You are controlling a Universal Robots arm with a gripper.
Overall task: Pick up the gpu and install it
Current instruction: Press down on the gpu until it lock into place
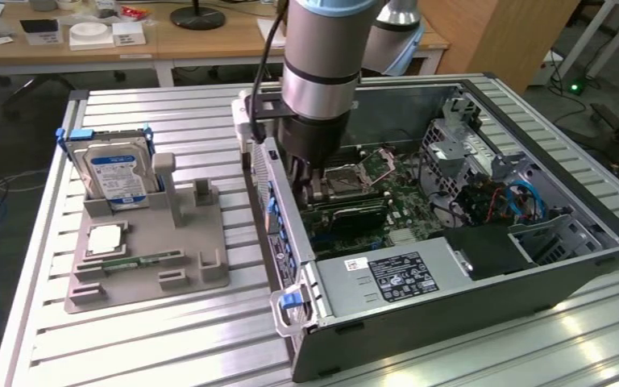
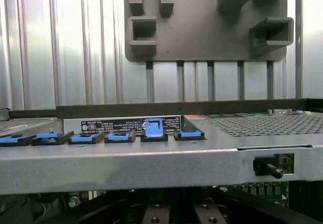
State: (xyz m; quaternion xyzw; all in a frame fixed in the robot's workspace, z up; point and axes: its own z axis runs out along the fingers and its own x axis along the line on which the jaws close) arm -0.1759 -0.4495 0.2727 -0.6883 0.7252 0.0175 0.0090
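The arm (image 1: 321, 64) reaches straight down into the open computer case (image 1: 567, 266), which lies on its side on the slatted metal worktop (image 1: 180, 339). Its jaws are pressed together, low over the motherboard near the case wall at nine o'clock in the exterior view. The gpu (image 1: 351, 213) stands on edge in the motherboard, a dark bar with a green edge, just beside the jaws at their four o'clock. The jaws do not pinch its end; whether they rest against it cannot be told. The power supply (image 1: 396, 274) sits at six o'clock of the card.

Outside the case, at nine o'clock, the grey holder (image 1: 143, 282) carries the hard drive (image 1: 116, 173) upright at its far end and the narrow memory stick (image 1: 138, 261) lying flat nearer the front.

In the wrist view the grey case wall (image 2: 151, 163) crosses the picture with a row of blue clips (image 2: 154, 128) along it, and the holder lies on the worktop beyond.
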